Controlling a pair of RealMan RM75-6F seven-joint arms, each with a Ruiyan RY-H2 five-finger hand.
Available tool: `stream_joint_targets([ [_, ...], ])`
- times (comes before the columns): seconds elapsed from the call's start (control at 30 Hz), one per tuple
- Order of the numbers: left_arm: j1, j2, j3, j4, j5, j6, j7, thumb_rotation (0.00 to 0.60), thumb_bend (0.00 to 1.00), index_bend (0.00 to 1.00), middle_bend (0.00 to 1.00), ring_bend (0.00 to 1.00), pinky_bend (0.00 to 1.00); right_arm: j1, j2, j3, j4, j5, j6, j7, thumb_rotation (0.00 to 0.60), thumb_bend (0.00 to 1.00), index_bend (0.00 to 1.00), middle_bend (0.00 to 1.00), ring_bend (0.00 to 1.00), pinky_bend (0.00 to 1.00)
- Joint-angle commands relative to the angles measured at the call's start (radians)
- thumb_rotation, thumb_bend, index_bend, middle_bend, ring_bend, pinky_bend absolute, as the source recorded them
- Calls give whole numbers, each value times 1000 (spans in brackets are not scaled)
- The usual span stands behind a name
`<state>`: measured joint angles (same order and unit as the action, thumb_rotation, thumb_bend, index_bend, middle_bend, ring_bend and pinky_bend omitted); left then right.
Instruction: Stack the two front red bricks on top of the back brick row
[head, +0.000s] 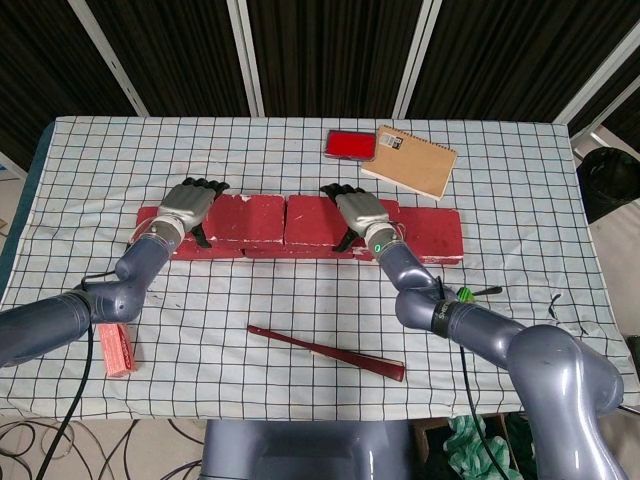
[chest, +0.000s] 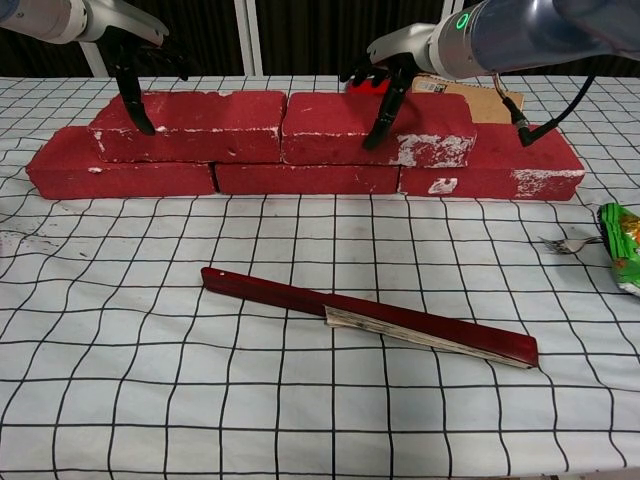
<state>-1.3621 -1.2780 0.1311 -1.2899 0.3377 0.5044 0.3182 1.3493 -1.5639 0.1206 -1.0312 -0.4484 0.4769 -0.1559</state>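
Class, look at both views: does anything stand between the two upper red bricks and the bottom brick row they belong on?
Nothing visible does. The left upper brick and right upper brick already lie directly on the bottom row.

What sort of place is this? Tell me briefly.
Probably a robot test lab, not a home or building site: a table under a grid-checked cloth, dark slatted panels behind it, loose cables on the floor, and red bricks set among unrelated props such as a notebook.

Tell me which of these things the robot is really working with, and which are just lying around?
Part of the job:
two upper bricks
bottom brick row
left hand
right hand

Just lying about:
folded fan
notebook
red case
fork
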Motion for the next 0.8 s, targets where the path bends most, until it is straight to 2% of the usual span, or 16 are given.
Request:
stream_joint_targets([
  [0.03,0,1,1,-2,-1,1,1,600,0,50,61,0,0,-2,4,3,-7,0,2,-1,600,24,0,0,0,73],
  [0.33,0,8,-8,-20,6,14,0,600,0,49,61,0,0,-22,47,40,-69,-31,6,28,600,16,0,0,0,72],
  [0.57,13,33,-32,-55,38,41,-16,600,0,50,60,0,0,-68,128,73,-166,-98,37,64,600,18,0,0,0,72],
  [0.7,31,62,-47,-87,68,56,-31,600,0,50,61,0,0,-98,197,55,-218,-113,45,58,600,41,0,0,7,72],
  [0.8,45,89,-56,-119,97,70,-41,600,0,50,61,0,0,-116,236,36,-247,-108,68,45,600,112,0,6,35,72],
])
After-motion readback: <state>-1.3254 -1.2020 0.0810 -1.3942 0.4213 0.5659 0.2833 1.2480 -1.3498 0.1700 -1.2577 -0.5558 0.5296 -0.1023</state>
